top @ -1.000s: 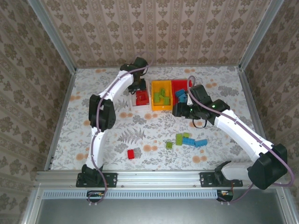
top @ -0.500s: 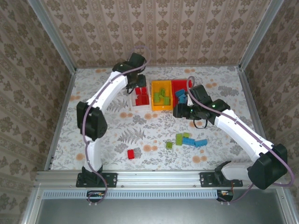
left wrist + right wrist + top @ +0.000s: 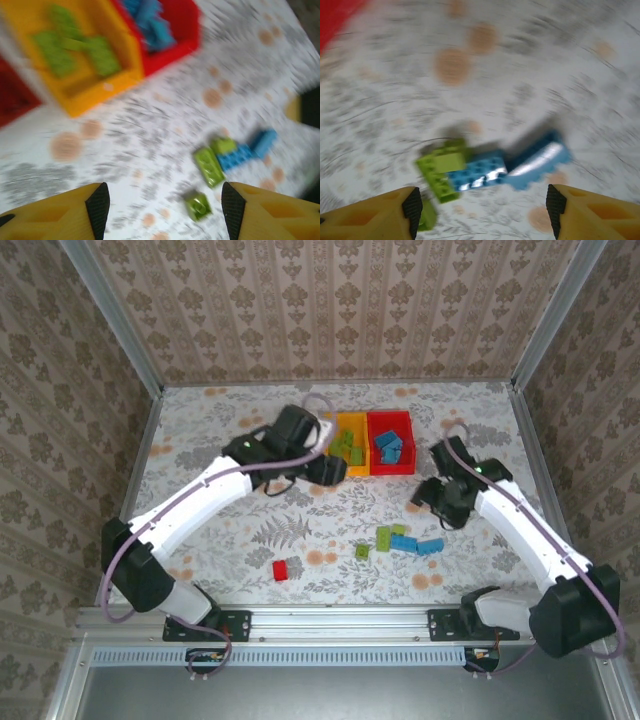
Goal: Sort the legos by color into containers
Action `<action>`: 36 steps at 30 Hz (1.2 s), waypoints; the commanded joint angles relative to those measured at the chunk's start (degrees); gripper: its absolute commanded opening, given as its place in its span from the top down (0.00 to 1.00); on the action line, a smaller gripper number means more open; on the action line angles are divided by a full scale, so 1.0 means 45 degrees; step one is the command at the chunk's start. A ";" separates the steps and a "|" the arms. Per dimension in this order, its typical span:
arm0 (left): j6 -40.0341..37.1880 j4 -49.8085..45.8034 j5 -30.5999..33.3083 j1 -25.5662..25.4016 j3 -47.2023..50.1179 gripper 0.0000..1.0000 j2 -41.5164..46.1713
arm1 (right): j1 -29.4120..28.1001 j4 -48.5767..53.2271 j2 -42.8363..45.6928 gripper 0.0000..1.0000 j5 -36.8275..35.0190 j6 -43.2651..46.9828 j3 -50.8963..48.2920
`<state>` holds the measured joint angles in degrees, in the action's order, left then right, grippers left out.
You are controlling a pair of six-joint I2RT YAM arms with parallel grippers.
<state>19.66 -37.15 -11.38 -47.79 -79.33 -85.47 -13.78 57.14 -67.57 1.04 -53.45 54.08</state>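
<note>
The orange-yellow bin (image 3: 352, 419) holds green bricks (image 3: 75, 47), and the red bin (image 3: 391, 416) beside it holds blue bricks (image 3: 388, 444). My left arm covers the white bin; red bricks (image 3: 12, 97) show at the left edge of the left wrist view. Loose on the table lie green bricks (image 3: 383, 537), blue bricks (image 3: 430, 546) and one red brick (image 3: 281, 569). My left gripper (image 3: 324, 470) hovers open and empty near the bins' front edge. Open and empty too, my right gripper (image 3: 437, 496) hangs above the loose cluster, with a green brick (image 3: 442, 170) and a blue brick (image 3: 537, 157) below it.
The floral tablecloth (image 3: 250, 530) is bounded by a metal frame and wallpapered walls. My left arm's elbow (image 3: 130, 562) reaches far out to the left. Both wrist views are blurred by motion.
My left gripper has swung from over the white bin toward the right and nearer, its elbow dropping left. My right gripper has pulled back from the red bin toward the loose bricks.
</note>
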 commanded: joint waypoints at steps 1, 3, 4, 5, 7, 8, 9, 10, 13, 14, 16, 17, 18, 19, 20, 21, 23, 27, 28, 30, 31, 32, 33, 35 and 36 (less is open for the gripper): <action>-0.1244 0.0972 -0.1442 -0.0890 0.0890 0.36 0.0327 | 0.0638 0.0680 0.1005 0.30 0.1280 -0.3019 -0.1712; -0.1082 0.1453 -0.1495 -0.1237 0.1319 0.36 0.0400 | 0.0661 -0.0108 0.1100 0.29 0.1651 -0.3631 -0.2569; -0.0965 0.1558 -0.1476 -0.1311 0.1408 0.36 0.0379 | 0.0692 -0.0437 0.1124 0.29 0.1699 -0.3866 -0.2832; -0.0883 0.1611 -0.1476 -0.1402 0.1447 0.36 0.0304 | 0.0688 -0.0795 0.1129 0.29 0.1703 -0.4075 -0.3084; -0.0849 0.1689 -0.1378 -0.1546 0.1419 0.36 0.0207 | 0.0724 -0.1295 0.1125 0.28 0.1692 -0.4428 -0.3395; -0.0844 0.1711 -0.1306 -0.1601 0.1370 0.35 0.0139 | 0.0728 -0.1560 0.1091 0.27 0.1698 -0.4604 -0.3530; -0.0815 0.1718 -0.1286 -0.1646 0.1307 0.35 0.0082 | 0.0736 -0.1806 0.1025 0.27 0.1784 -0.4748 -0.3688; -0.0812 0.1731 -0.1281 -0.1675 0.1236 0.35 0.0022 | 0.0738 -0.1993 0.0922 0.27 0.1904 -0.4908 -0.3829; -0.0824 0.1731 -0.1242 -0.1712 0.1116 0.35 -0.0093 | 0.0744 -0.2442 0.0595 0.28 0.2263 -0.5148 -0.4328; -0.0827 0.1710 -0.1222 -0.1733 0.1087 0.35 -0.0109 | 0.0738 -0.2622 0.0535 0.30 0.2280 -0.5162 -0.4451; -0.0818 0.1721 -0.1196 -0.1723 0.1013 0.36 -0.0156 | 0.0789 -0.3137 0.0401 0.34 0.2233 -0.5192 -0.4717; -0.0817 0.1741 -0.1208 -0.1726 0.0974 0.36 -0.0172 | 0.0797 -0.3375 0.0275 0.36 0.2241 -0.5158 -0.4779; -0.0798 0.1743 -0.1204 -0.1732 0.0946 0.36 -0.0194 | 0.0801 -0.3640 0.0095 0.40 0.2269 -0.5120 -0.4830; -0.0778 0.1785 -0.1219 -0.1724 0.0911 0.36 -0.0205 | 0.0797 -0.3903 -0.0111 0.45 0.2303 -0.5096 -0.4865; -0.0768 0.1807 -0.1222 -0.1740 0.0891 0.36 -0.0243 | 0.0800 -0.4118 -0.0284 0.49 0.2327 -0.5080 -0.4887; -0.0745 0.1823 -0.1242 -0.1739 0.0853 0.36 -0.0308 | 0.0800 -0.4334 -0.0442 0.53 0.2313 -0.5046 -0.4890; -0.0708 0.1821 -0.1223 -0.1738 0.0766 0.36 -0.0393 | 0.0813 -0.4460 -0.0635 0.63 0.2133 -0.4888 -0.4799; -0.0590 0.1848 -0.0995 -0.1724 0.0603 0.36 -0.0453 | 0.0817 -0.4229 -0.0538 0.80 0.1475 -0.4055 -0.4158; -0.0567 0.1848 -0.0917 -0.1733 0.0561 0.36 -0.0440 | 0.0808 -0.4189 -0.0491 0.83 0.1351 -0.3810 -0.3994; -0.0552 0.1861 -0.0777 -0.1718 0.0510 0.37 -0.0463 | 0.0819 -0.4006 -0.0501 0.88 0.1096 -0.3205 -0.3535; -0.0535 0.1887 -0.0739 -0.1691 0.0485 0.37 -0.0488 | 0.0819 -0.3883 -0.0562 0.89 0.1015 -0.2937 -0.3369; -0.0522 0.1887 -0.0717 -0.1669 0.0471 0.37 -0.0506 | 0.0829 -0.3746 -0.0623 0.90 0.0955 -0.2687 -0.3189; -0.0505 0.1887 -0.0714 -0.1648 0.0442 0.37 -0.0536 | 0.0817 -0.3734 -0.0661 0.91 0.0941 -0.2462 -0.3090; -0.0482 0.1914 -0.0695 -0.1605 0.0423 0.37 -0.0572 | 0.0827 -0.3658 -0.0650 0.92 0.0817 -0.2061 -0.2827; -0.0479 0.1936 -0.0705 -0.1575 0.0422 0.37 -0.0585 | 0.0798 -0.3574 -0.0643 0.92 0.0707 -0.1861 -0.2603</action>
<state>17.10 -29.47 -15.18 -55.13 -75.42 -87.37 -10.26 38.26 -70.06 7.14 -66.28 39.70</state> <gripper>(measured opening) 0.635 0.114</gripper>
